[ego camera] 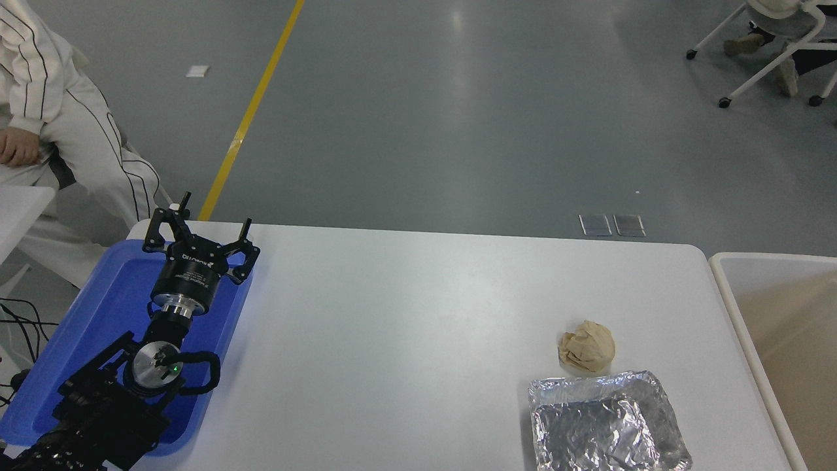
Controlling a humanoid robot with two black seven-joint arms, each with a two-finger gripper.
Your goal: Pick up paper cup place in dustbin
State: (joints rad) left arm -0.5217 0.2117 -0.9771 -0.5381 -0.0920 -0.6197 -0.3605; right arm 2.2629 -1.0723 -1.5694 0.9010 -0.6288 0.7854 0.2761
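Note:
The paper cup is out of view. The dustbin (726,288) stands against the table's right end, showing its cream-white rim and beige inside, and is cut off by the picture's right edge. My left gripper (214,218) is parked over the blue tray at the lower left, open, with nothing between its fingers. No right arm or right gripper appears in the picture.
A blue plastic tray (78,340) lies under the left arm. A crumpled brown paper ball (586,347) sits at the table's right, with a crinkled silver foil tray (605,422) just in front of it. A seated person in white (59,131) is at the far left.

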